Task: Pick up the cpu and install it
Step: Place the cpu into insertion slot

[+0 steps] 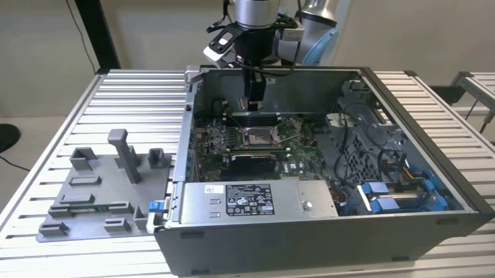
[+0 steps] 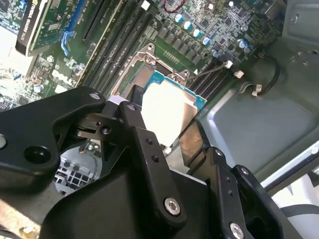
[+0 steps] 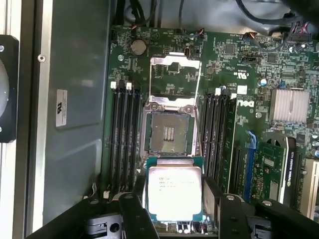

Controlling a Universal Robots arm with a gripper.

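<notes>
End effector (image 3: 174, 204) clamps cpu (image 3: 174, 191) near socket (image 3: 168, 132); case (image 1: 309, 243) on slatted table (image 1: 131, 98).

A silver-and-blue jointed robot arm (image 1: 313, 35) stands behind the open grey metal computer case (image 1: 317, 87). Its silver cylindrical wrist (image 1: 255, 11) points straight down above the case's rear edge. Below the wrist, a black two-fingered gripper (image 1: 254, 103) hangs upright inside the case, close to the back wall. In both wrist views its black fingers (image 3: 137, 211) (image 2: 149, 149) press against opposite edges of a small flat square cpu with a pale silver top (image 3: 174, 191) (image 2: 167, 112), which sits clamped between them.
</notes>
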